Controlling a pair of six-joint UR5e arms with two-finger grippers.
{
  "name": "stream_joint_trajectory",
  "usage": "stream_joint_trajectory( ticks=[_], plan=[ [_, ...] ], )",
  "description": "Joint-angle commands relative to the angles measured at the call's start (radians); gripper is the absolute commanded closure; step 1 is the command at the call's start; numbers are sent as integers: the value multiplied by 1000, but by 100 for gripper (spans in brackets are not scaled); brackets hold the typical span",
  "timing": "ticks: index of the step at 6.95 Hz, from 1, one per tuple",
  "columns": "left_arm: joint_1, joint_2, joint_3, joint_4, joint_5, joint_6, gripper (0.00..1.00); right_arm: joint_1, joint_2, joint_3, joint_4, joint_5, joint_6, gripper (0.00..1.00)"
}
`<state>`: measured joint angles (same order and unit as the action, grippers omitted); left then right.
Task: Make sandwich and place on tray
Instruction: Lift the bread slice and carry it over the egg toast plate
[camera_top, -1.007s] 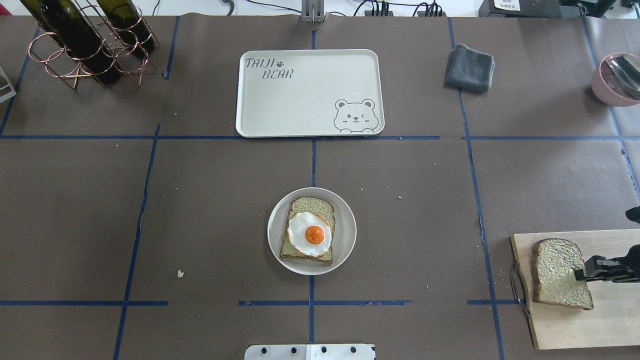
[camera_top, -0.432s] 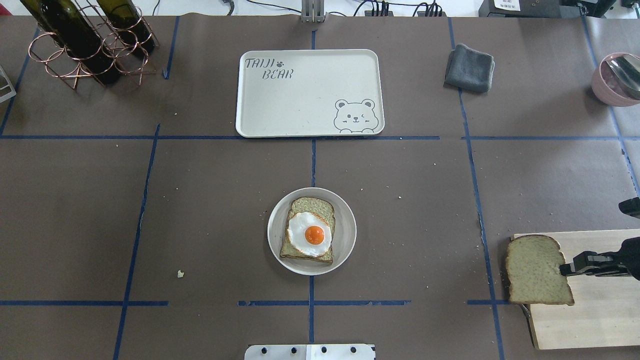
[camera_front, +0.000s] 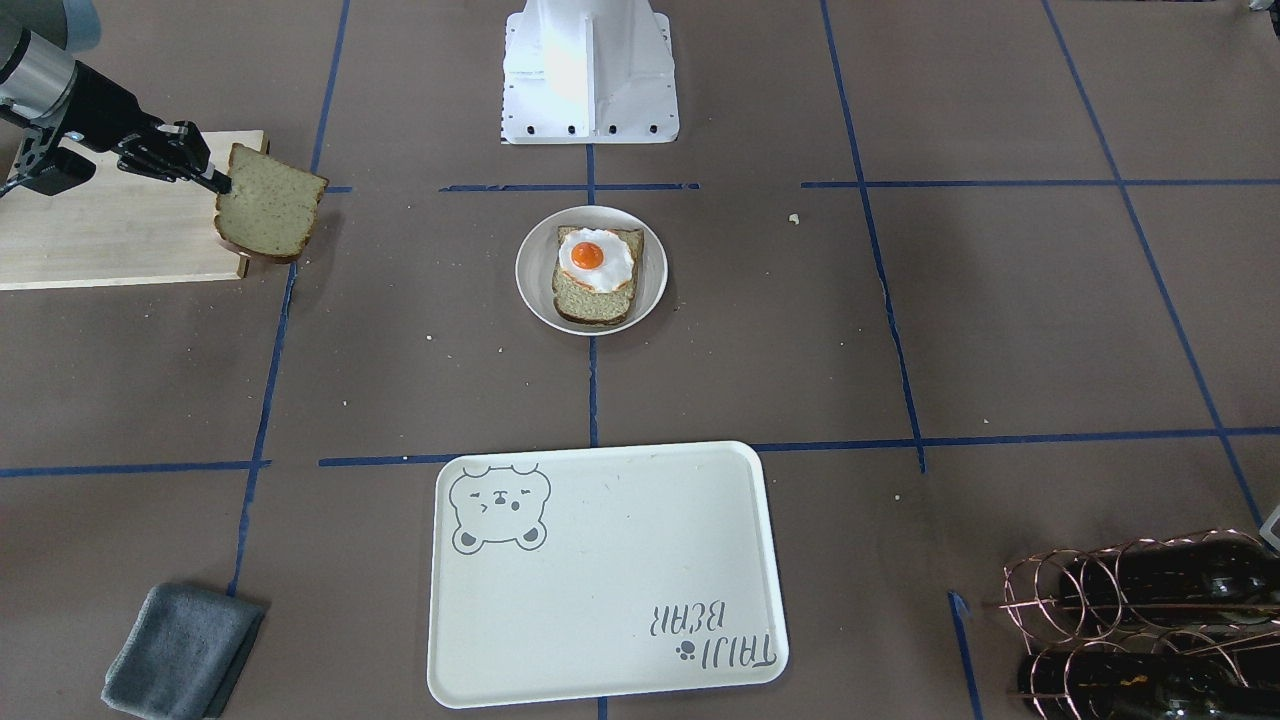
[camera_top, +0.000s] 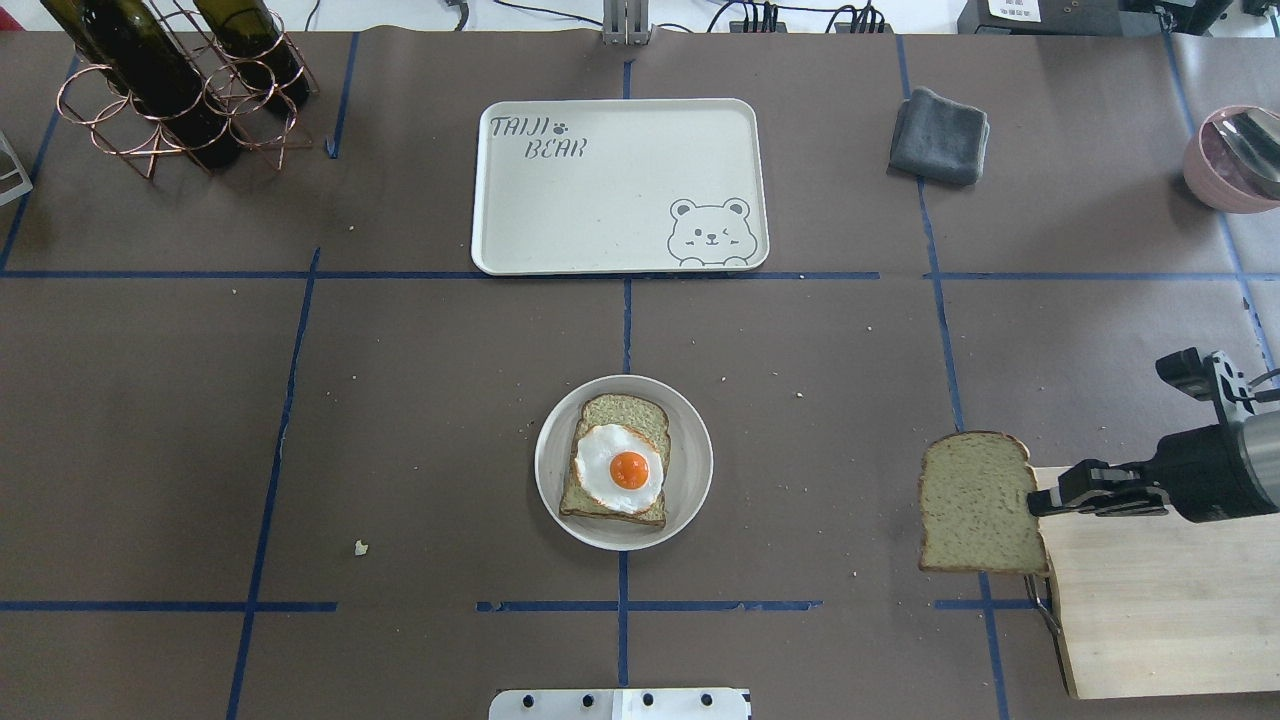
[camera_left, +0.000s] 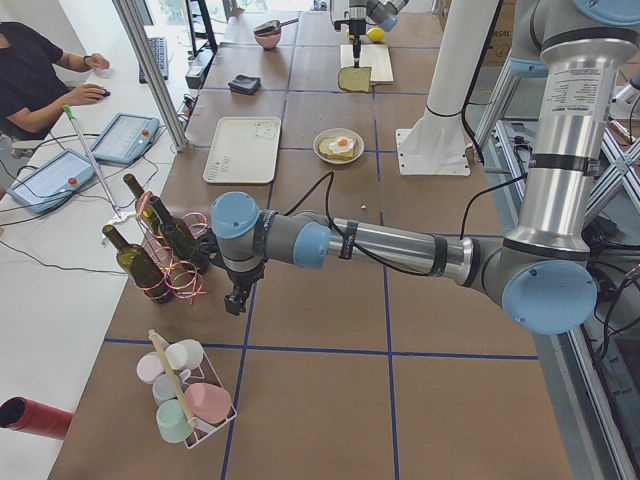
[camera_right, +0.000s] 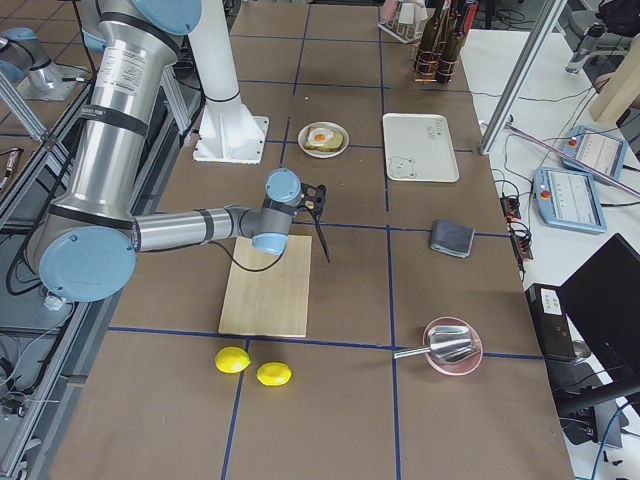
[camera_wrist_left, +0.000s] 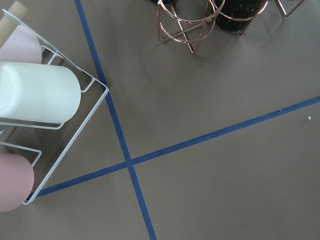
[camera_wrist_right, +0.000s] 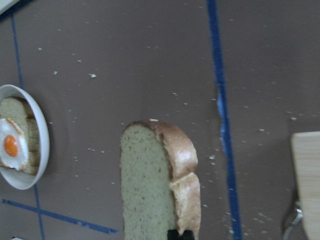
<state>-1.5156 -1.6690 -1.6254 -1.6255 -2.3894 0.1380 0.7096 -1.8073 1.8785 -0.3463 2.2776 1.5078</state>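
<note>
Brown paper-covered table (camera_top: 400, 420) with a blue tape grid. Big change from a second ago: the loose tan bread slice with dark brown crust (camera_top: 975, 505) was lying flat on the pale wooden cutting board (camera_top: 1160, 610), and now it's up in the air, past the board's inner edge, over bare table. The right gripper (camera_top: 1038, 502) has both fingers pinched shut on the slice's crust edge. So the pick looks done and we're into the carry. I'd guess it's headed for the top of the white fried egg with the orange yolk (camera_top: 620, 468), which sits on the other bread slice (camera_top: 626, 410) in the small round white plate (camera_top: 693, 452) mid-table. The carried slice is well apart from that plate. The large cream-white rectangular tray with the bear drawing (camera_top: 600, 200) is at the far side, no sandwich part on it.

Hard-to-see stuff: the right wrist cam cuts the slice off at the bottom of frame and shows only a sliver of fingertip, so how deep the bite goes isn't clear. The left gripper (camera_left: 236, 300) is parked way off by the copper wire bottle rack (camera_left: 178, 282) and only shows small in a side view, so I can't tell if it's open or closed. Its wrist cam shows table, a white wire cup rack (camera_wrist_left: 107, 90) and part of the bottle rack.
</note>
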Motion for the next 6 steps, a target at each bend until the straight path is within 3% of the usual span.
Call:
stream_joint_trajectory(
  ticks=[1, 3, 5, 6],
  plan=[
    [0, 0, 2, -1, 1, 0, 0, -5, 252, -51, 1, 20, 183, 100],
    [0, 0, -5, -1, 1, 0, 0, -73, 499, -200, -2, -16, 308, 100],
    [0, 0, -5, -1, -1, -1, 0, -201, 606, -268, 0, -218, 308, 100],
    [0, 0, -5, -1, -1, 0, 0, -226, 631, -300, 4, -257, 310, 100]
  ],
)
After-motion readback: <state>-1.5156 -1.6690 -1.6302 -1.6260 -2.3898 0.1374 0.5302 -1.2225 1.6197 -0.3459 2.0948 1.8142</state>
